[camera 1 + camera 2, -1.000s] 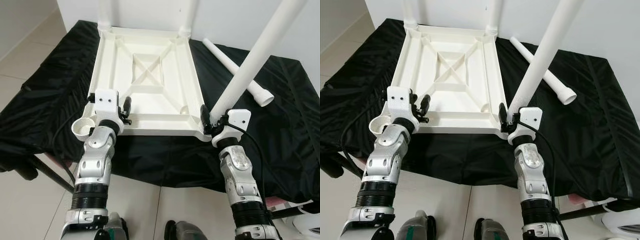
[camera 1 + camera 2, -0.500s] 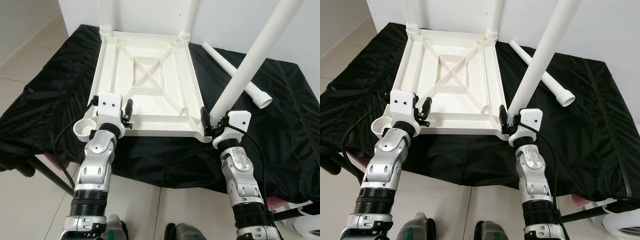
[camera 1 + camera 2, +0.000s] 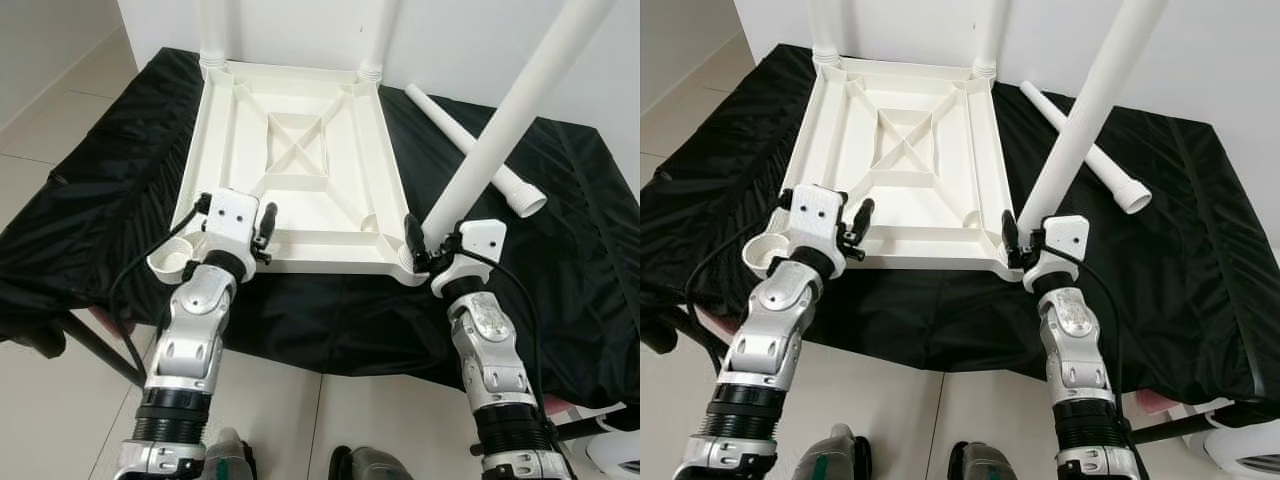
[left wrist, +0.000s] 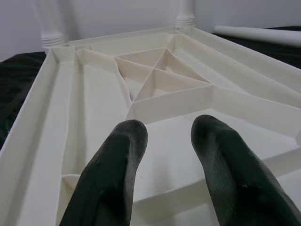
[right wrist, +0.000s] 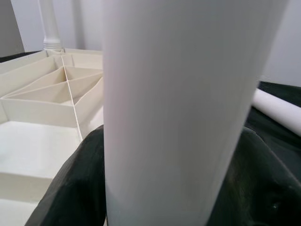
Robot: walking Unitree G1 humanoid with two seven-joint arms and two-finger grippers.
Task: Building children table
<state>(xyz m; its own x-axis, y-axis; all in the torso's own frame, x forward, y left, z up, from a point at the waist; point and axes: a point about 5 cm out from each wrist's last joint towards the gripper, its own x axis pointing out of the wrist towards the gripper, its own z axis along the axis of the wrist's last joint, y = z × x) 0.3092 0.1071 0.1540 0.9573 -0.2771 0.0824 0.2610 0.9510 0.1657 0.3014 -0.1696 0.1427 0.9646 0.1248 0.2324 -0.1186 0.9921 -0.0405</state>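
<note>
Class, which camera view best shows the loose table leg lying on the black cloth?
The left eye view: the loose leg lies whole on the cloth, crossed by the leg held in the right pincer. The right eye view matches it; both wrist views catch a short stretch.

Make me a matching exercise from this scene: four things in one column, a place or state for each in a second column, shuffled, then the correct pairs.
Things:
1. Right hand
2. Left hand
3. Loose table leg
4. Upturned tabletop

Places or states:
A. Lying flat on the black cloth, beside the tabletop on the robot's right
B. Open, empty, above the tabletop's near edge
C. Resting underside up, with two legs standing at its far corners
D. Shut on the tilted table leg at the near right corner

Pairs: 1-D, 2-B, 3-A, 4-C
</note>
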